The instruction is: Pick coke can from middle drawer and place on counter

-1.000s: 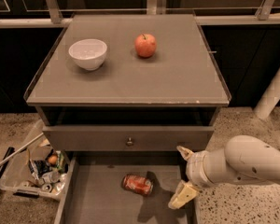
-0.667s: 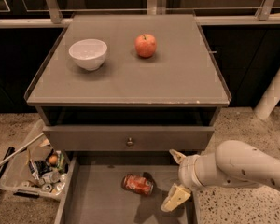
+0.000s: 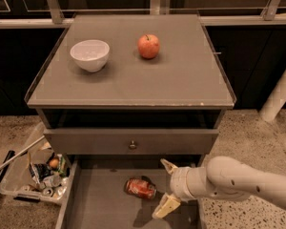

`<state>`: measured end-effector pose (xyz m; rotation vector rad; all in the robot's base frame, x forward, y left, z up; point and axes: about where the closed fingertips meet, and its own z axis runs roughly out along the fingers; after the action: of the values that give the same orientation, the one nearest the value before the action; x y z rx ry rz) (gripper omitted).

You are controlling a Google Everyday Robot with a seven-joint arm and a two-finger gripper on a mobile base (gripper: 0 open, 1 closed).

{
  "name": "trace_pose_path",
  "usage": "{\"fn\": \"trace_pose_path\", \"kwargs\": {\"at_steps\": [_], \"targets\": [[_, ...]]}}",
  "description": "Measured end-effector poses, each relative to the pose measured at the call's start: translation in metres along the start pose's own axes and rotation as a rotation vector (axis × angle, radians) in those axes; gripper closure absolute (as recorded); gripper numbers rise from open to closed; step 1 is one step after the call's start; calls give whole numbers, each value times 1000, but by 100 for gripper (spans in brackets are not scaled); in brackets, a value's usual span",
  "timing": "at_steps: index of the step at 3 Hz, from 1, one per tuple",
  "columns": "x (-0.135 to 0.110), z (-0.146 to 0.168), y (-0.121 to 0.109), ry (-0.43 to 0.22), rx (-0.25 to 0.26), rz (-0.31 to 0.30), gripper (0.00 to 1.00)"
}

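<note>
The coke can point(image 3: 140, 188), red and dented, lies on its side on the grey floor of the open middle drawer point(image 3: 100, 209). My gripper point(image 3: 165, 186) is over the drawer just to the right of the can, open, with one cream finger point(image 3: 168, 166) above and the other below at can height. It holds nothing. The white arm comes in from the lower right. The counter point(image 3: 181, 80) is the flat grey cabinet top above.
A white bowl point(image 3: 89, 54) and a red-orange apple point(image 3: 148, 46) stand on the counter. A closed drawer front with a small knob point(image 3: 132, 145) sits above the open drawer. A clear bin of trash point(image 3: 33, 175) stands on the floor at the left.
My gripper and arm have moved left over the drawer, closer to the can. The can has not moved.
</note>
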<state>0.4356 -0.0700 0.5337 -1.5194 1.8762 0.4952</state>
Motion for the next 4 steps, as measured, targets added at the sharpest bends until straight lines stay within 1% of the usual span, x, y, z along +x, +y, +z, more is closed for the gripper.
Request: {"fn": "trace_pose_path", "kwargs": {"at_steps": [1, 2, 3, 4], "targets": [[4, 31, 4, -58, -21, -5, 0], [10, 59, 5, -86, -38, 4, 0], [22, 88, 2, -69, -40, -3, 0], [35, 111, -11, -41, -13, -12, 0]]}}
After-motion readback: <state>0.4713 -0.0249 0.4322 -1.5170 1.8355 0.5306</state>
